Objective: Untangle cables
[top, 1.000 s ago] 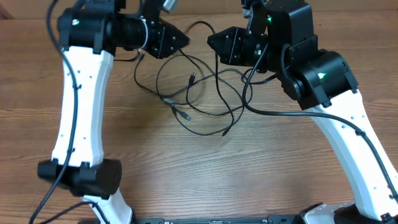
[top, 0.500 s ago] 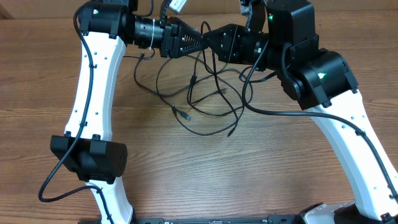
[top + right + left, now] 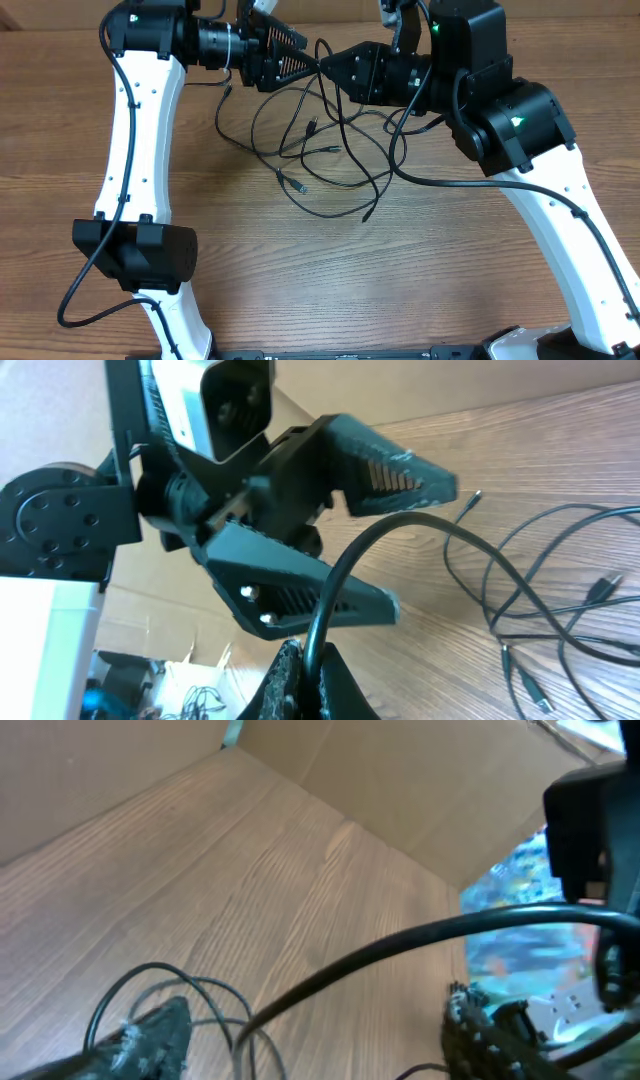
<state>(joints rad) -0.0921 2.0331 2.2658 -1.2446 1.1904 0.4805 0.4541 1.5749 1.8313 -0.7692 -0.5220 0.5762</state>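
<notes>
Pressed together, the right fingers (image 3: 280, 682) pinch one thin black strand of the cables (image 3: 318, 152), which arches upward. Just beyond, the left fingers (image 3: 390, 468) stand spread around that strand. Farther off, the rest sprawls in loose overlapping loops on the tabletop (image 3: 330, 290), small plugs showing.

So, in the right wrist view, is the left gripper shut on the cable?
No, the left gripper stands open, its fingers spread apart around the cable.
</notes>
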